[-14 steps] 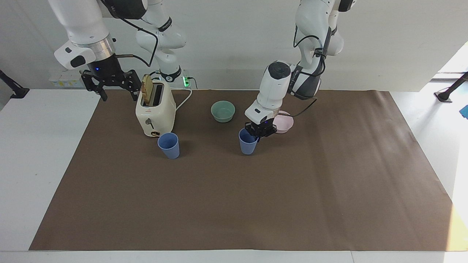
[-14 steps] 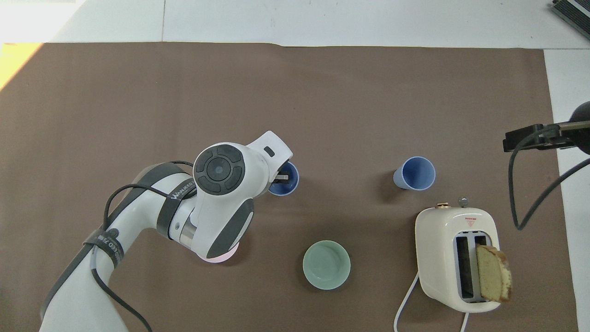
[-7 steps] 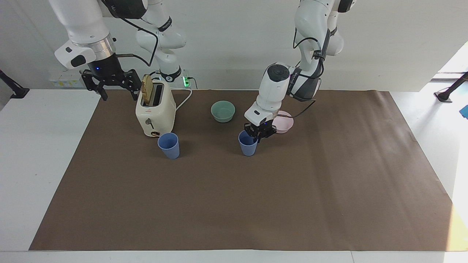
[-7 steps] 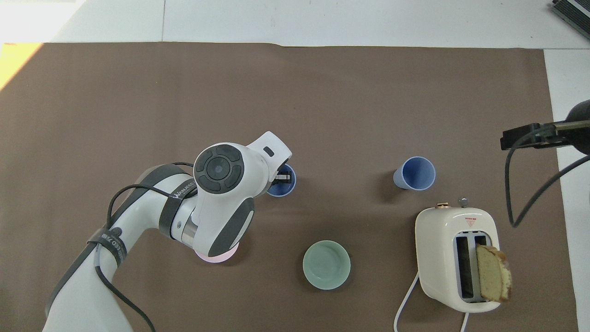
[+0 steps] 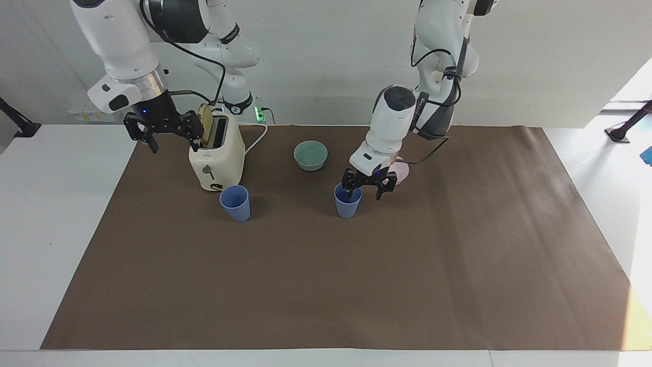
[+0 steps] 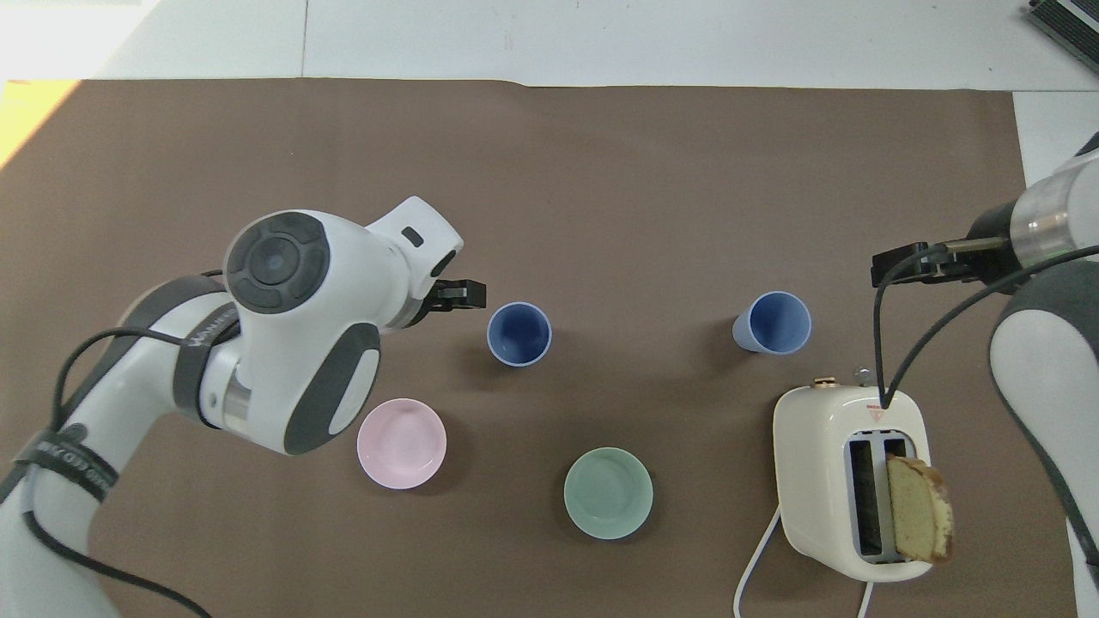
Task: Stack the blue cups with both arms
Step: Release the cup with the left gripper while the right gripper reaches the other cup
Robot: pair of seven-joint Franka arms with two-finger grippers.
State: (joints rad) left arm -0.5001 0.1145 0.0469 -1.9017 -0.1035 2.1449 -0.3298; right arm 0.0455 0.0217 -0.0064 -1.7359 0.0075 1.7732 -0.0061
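Beside the left gripper, whose fingers stand apart, 1 blue cup stands upright, unheld.

A: so what's sitting on that desk with the brown mat?

B: cream toaster with a bread slice sticking up from one slot, a green bowl mid-desk, pink bowl beside it.

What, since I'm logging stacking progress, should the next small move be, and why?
Probably lower the right gripper onto the blue cup beside the toaster and grip its rim. Both cups stand apart, unheld. That gripper hangs open by the toaster, and the left gripper is open at the other blue cup.
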